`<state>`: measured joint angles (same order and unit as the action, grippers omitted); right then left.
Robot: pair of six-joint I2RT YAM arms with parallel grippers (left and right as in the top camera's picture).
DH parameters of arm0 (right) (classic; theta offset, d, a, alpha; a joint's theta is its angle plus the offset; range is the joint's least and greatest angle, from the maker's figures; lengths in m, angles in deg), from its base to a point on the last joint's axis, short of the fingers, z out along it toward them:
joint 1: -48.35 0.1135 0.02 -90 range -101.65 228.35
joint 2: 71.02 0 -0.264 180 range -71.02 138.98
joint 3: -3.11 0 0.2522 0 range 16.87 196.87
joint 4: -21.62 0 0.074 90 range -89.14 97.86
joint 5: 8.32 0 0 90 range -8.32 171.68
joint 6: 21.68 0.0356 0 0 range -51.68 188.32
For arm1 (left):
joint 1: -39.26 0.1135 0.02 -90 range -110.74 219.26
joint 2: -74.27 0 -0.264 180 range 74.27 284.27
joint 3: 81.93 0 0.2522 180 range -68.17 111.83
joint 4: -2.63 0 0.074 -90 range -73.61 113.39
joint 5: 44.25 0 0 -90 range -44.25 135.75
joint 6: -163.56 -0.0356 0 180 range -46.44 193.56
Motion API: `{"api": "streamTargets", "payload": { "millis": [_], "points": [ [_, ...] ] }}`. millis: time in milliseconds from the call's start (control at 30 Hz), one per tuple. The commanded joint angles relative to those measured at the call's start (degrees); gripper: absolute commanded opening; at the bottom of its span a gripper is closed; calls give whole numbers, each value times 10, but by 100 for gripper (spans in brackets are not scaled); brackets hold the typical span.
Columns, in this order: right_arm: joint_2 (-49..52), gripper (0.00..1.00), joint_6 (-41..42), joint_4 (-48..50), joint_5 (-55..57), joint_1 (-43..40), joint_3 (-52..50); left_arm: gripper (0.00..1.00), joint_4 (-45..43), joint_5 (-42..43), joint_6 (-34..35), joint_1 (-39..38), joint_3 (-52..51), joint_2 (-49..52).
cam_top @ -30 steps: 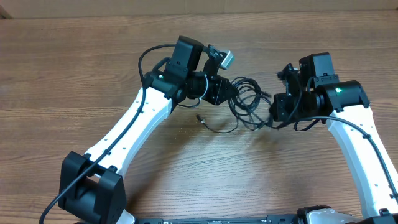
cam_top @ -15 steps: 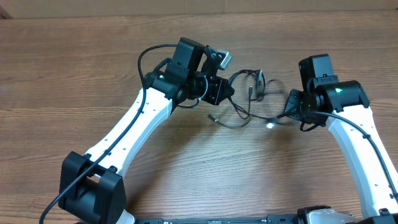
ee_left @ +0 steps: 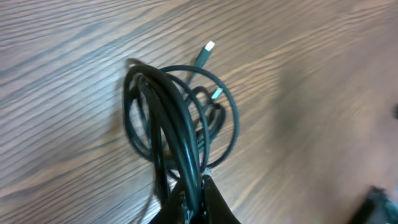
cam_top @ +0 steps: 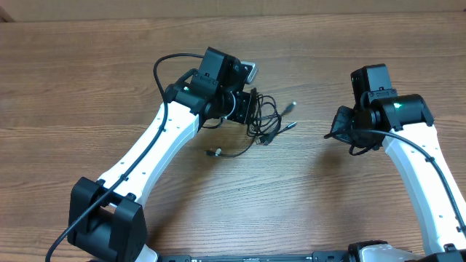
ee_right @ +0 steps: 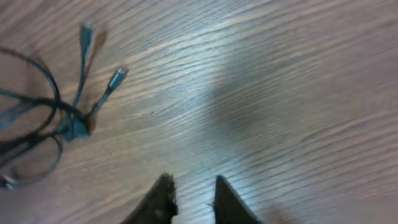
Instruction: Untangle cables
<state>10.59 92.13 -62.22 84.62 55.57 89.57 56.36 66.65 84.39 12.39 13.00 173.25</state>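
The cables (cam_top: 266, 121) are a bunch of thin black loops hanging from my left gripper (cam_top: 250, 115) near the table's middle. One loose end with a plug (cam_top: 215, 152) trails onto the wood in front. In the left wrist view the jaws of the left gripper (ee_left: 194, 184) are shut on several strands of the cables (ee_left: 169, 112), and two plug ends (ee_left: 208, 48) stick out beyond. My right gripper (cam_top: 334, 133) is off to the right, apart from the bunch. In its own view the right gripper (ee_right: 192, 186) is open and empty over bare wood, with the cables (ee_right: 57, 117) at the left edge.
The wooden table (cam_top: 87, 87) runs wide on all sides. The thick black lead (cam_top: 164, 65) fixed to the left arm arches behind it. Both white arms reach in from the near edge.
My right gripper has let go of the cable it was pulling and has opened. The stretched cables have sprung back left into a bunch at the left gripper, which shifted slightly left.
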Motion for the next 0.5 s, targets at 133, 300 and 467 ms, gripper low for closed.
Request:
{"api": "streamTargets", "payload": {
  "millis": [133,300,467],
  "points": [
    [-1,39,-2,1,-5,-2,0,27,33,-213,-27,3,12,-20],
    [-1,43,-2,1,-5,-2,0,33,29,-233,-27,3,12,-16],
    [-1,43,-2,1,-5,-2,0,38,31,-230,-27,3,12,4]
  ]
}}
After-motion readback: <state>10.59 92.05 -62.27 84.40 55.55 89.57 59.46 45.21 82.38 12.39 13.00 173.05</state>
